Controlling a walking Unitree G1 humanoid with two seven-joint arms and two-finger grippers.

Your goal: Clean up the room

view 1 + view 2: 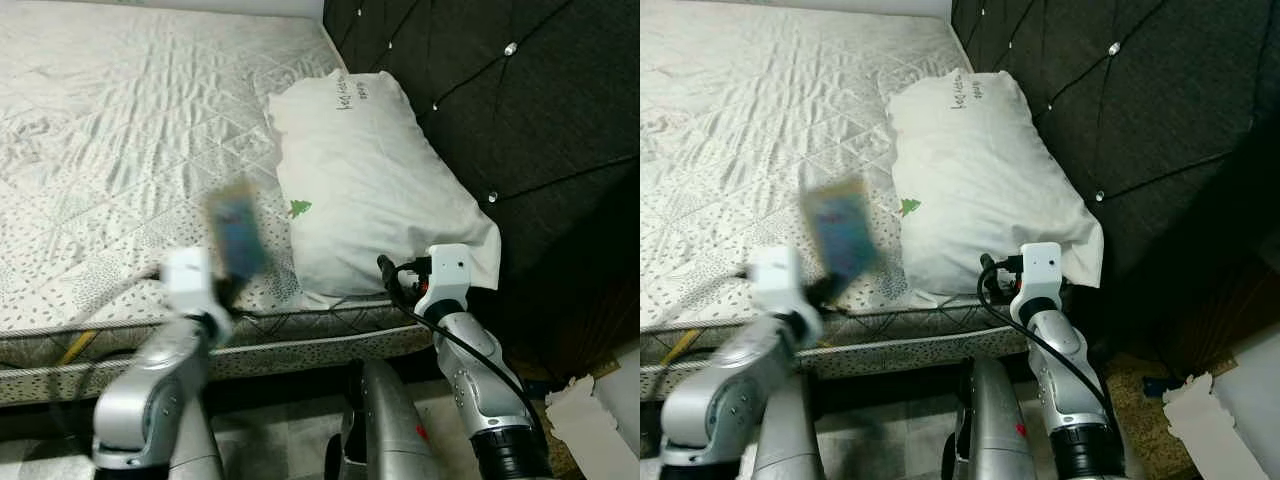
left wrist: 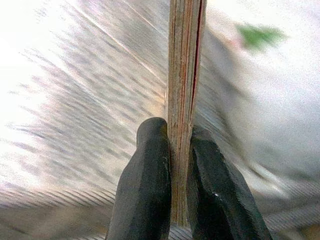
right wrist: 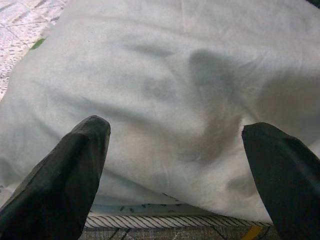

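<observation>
Before me a bare mattress (image 1: 120,150) fills the upper left of the frame, its pale quilted cover stitched in diamonds and sprinkled with small dark leaf prints, lit brightly from above. Its striped edge band (image 1: 300,325) runs across the lower middle. A dark tufted headboard (image 1: 520,110) with shiny buttons takes up the upper right. Low down I see greyish floor (image 1: 270,440), and crumpled white paper (image 1: 585,405) in the lower right corner.
</observation>
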